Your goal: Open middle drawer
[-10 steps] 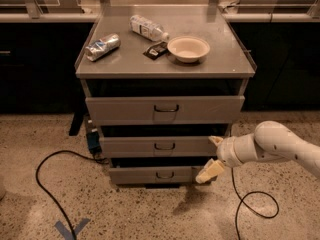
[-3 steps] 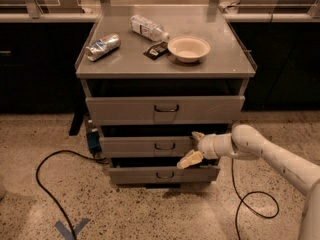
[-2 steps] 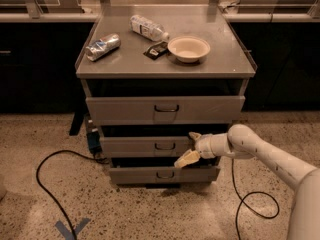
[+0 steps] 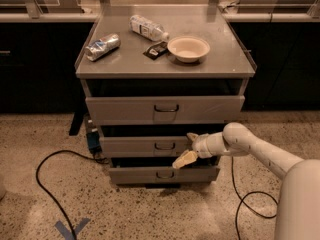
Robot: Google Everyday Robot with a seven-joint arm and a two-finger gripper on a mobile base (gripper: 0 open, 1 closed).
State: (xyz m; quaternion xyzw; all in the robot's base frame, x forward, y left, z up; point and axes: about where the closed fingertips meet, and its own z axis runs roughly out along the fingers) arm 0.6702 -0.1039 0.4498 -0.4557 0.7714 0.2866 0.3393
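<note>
Leftward since a moment ago, my gripper [image 4: 183,150] sits just right of the middle drawer [image 4: 131,147] handle [image 4: 165,146], fingers spread wide to catch that loop.

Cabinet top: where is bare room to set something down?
Bare: the front strip before the can, packet and bowl, and the right edge beyond the bowl. Crowded: the middle, bottle to bowl. Gripper is at the middle drawer.
</note>
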